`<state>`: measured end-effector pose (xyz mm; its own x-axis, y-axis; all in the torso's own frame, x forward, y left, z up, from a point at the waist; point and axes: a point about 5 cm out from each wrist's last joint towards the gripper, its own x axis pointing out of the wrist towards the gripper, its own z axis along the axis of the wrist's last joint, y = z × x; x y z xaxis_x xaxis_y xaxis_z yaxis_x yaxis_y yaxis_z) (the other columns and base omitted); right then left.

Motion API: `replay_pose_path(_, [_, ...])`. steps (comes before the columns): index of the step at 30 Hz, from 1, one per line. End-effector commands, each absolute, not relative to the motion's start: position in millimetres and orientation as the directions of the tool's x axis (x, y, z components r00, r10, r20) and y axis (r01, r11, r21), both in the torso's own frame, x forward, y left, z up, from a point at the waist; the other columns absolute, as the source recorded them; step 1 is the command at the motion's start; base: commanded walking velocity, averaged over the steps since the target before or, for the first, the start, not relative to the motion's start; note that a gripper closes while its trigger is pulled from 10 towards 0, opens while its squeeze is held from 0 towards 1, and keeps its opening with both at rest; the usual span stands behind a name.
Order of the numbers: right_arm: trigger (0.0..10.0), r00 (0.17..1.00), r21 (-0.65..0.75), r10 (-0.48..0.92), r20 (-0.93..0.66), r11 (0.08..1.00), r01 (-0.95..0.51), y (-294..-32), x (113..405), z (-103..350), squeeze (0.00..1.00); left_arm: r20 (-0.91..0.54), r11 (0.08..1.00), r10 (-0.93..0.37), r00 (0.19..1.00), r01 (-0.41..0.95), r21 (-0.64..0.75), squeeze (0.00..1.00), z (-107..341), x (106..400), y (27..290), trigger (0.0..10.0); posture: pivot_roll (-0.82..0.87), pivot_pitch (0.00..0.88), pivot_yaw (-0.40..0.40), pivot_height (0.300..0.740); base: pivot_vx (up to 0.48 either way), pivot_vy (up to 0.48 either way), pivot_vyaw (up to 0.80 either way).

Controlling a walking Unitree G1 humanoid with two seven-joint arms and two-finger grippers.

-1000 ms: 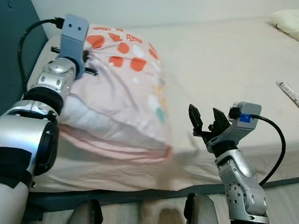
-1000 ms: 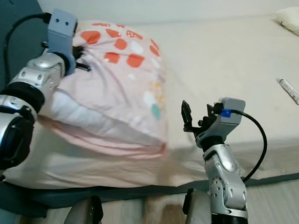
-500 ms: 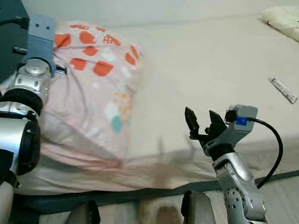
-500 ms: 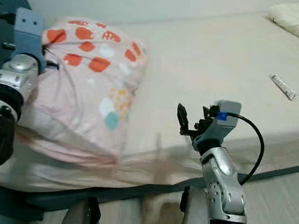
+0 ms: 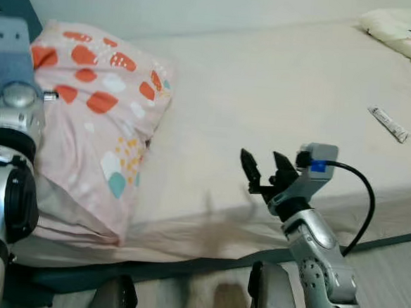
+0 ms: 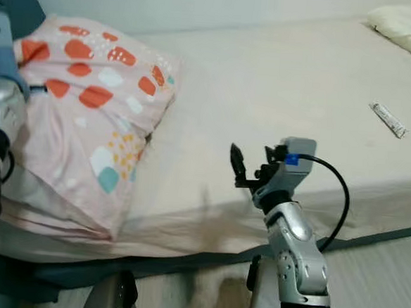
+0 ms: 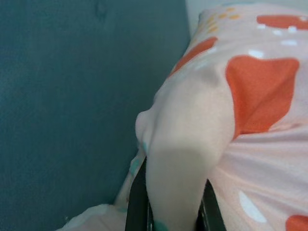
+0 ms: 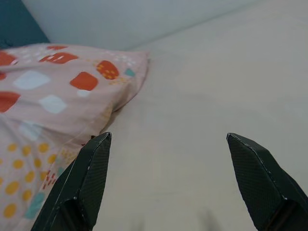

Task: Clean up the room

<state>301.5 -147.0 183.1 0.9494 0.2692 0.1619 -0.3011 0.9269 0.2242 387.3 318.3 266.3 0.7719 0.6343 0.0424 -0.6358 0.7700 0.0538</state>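
Observation:
A pink pillow point(image 5: 94, 125) with orange, white and teal patches lies at the left end of the cream bed point(image 5: 280, 96), against the teal headboard point(image 7: 72, 96). My left gripper point(image 7: 168, 207) is shut on a fold of the pillow's corner point(image 7: 187, 159), with cloth pinched between its black fingers. My left arm point(image 5: 11, 112) reaches up along the pillow's left side. My right gripper point(image 5: 263, 171) hovers open over the bed's front edge, to the right of the pillow and apart from it. Its two fingers point(image 8: 86, 178) frame bare sheet.
A small white tube point(image 5: 388, 124) lies on the bed at the right. A second cream pillow point(image 5: 404, 30) with a dark print sits at the far right corner. Pale wall runs behind the bed. Wooden floor point(image 5: 394, 280) shows at the bottom right.
The pillow has been pulled left toward the headboard, with my left gripper still holding its corner. The camera view has shifted. My right gripper has drifted slightly left, still open.

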Motion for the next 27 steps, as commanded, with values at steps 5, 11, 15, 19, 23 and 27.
replay_pose_path(5, [10.0, 0.943, 0.232, 0.296, 0.151, 0.917, -0.325, -140, 299, 181, 0.00, -0.118, 0.776, 0.615, 0.780, -0.625, -0.088, 0.00, 227, 388, 306, 1.2, 0.03, 0.177, 0.089, 0.476, 0.000, 0.000, 0.00])
replay_pose_path(11, [10.0, 0.943, 0.235, 0.300, 0.147, 0.915, -0.328, -137, 296, 180, 0.00, -0.269, 0.741, 0.601, 0.753, -0.651, -0.167, 0.00, 187, 384, 292, 0.1, 0.01, 0.177, 0.098, 0.476, 0.000, 0.000, 0.00])
replay_pose_path(15, [10.0, 0.943, 0.235, 0.298, 0.147, 0.916, -0.326, -137, 295, 180, 0.00, -0.305, 0.731, 0.592, 0.746, -0.656, -0.187, 0.00, 179, 383, 290, 0.1, 0.02, 0.181, 0.102, 0.476, 0.000, 0.000, 0.00])
replay_pose_path(19, [10.0, 0.943, 0.237, 0.296, 0.152, 0.915, -0.325, -137, 295, 181, 0.00, -0.289, 0.724, 0.587, 0.756, -0.650, -0.231, 0.00, 178, 383, 289, 10.0, 0.01, 0.185, 0.105, 0.476, 0.000, 0.000, 0.00])
replay_pose_path(23, [10.0, 0.943, 0.237, 0.295, 0.152, 0.916, -0.325, -137, 294, 182, 0.00, -0.260, 0.724, 0.587, 0.766, -0.641, -0.253, 0.00, 185, 385, 289, 10.0, 0.01, 0.189, 0.106, 0.476, 0.000, 0.000, 0.00])
replay_pose_path(27, [10.0, 0.944, 0.237, 0.293, 0.152, 0.917, -0.322, -137, 294, 182, 0.00, -0.214, 0.734, 0.588, 0.781, -0.625, -0.264, 1.00, 195, 387, 289, 10.0, 0.01, 0.190, 0.106, 0.476, 0.000, 0.000, 0.00])
